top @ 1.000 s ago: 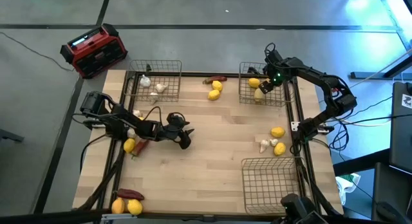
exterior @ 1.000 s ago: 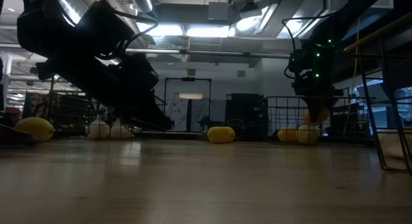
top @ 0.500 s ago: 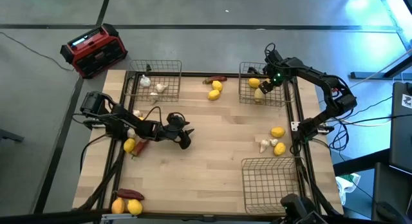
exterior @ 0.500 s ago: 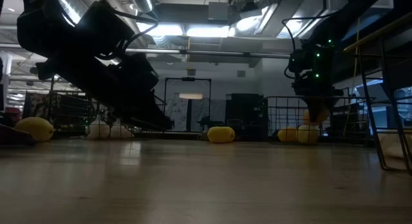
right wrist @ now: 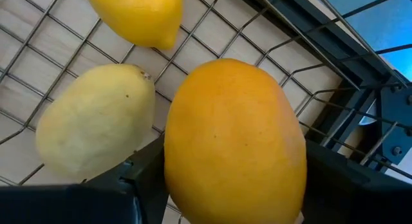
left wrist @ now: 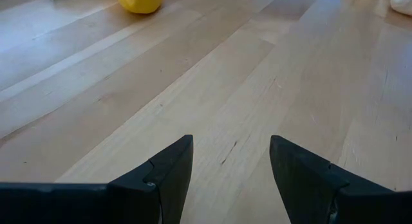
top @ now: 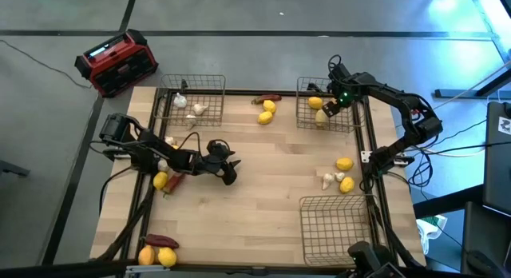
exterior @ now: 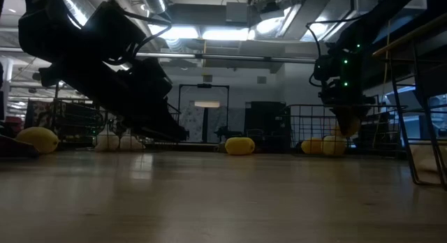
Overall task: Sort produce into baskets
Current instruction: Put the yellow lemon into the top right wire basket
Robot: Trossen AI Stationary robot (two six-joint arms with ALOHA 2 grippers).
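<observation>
My right gripper (top: 326,109) hangs over the far right wire basket (top: 307,88), shut on an orange fruit (right wrist: 235,140). Below the fruit, a yellow lemon (right wrist: 138,15) and a pale lemon (right wrist: 96,121) lie on the basket's mesh floor. My left gripper (top: 228,171) is open and empty over bare wood at the table's left middle (left wrist: 228,163). Three whitish bulbs (top: 196,109) lie in the far left basket (top: 209,80). A third basket (top: 335,226) stands at the near right. My right gripper pinches the orange fruit between its two fingers (right wrist: 145,179), one on each of its opposite sides (right wrist: 177,159). The fingers come from above, pointing down. The fruit is lifted clear of the basket floor and shows below the gripper in the low view (exterior: 347,124).
Loose produce lies on the table: two lemons (top: 267,112) and a dark pepper (top: 267,97) at the far middle, two lemons and two bulbs at the right, a lemon (top: 160,180) near the left arm, more (top: 156,254) at the near left corner. A red and black box (top: 116,62) stands off the far left corner.
</observation>
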